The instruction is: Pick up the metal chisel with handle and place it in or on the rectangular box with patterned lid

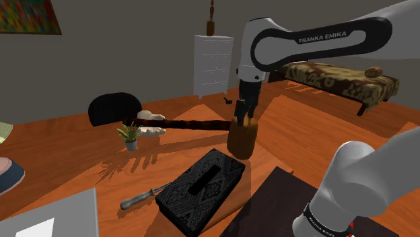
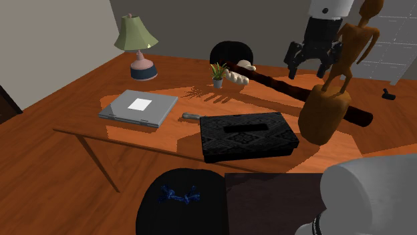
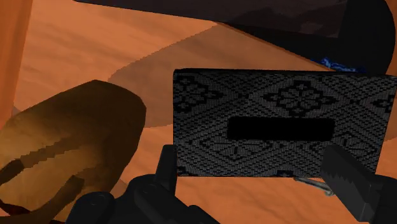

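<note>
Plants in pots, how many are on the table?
1. The potted plant stands on the table beside the long dark stick, beyond the chisel and patterned box. None seems hidden.

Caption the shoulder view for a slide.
Open tool hangs over the table; the chisel lies beside the patterned box, not yet picked up.

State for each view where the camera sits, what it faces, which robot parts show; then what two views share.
Shoulder view: beside the stand, looking down over the table; white arm reaches in from the right, fingers hanging.
Second exterior view: off the table's near edge, facing the lamp and wall; arm link lower right, fingers at top.
Wrist view: on the hand, looking down on the patterned box; open fingers above it.
Shared: both exterior views show the chisel beside that box.
</note>
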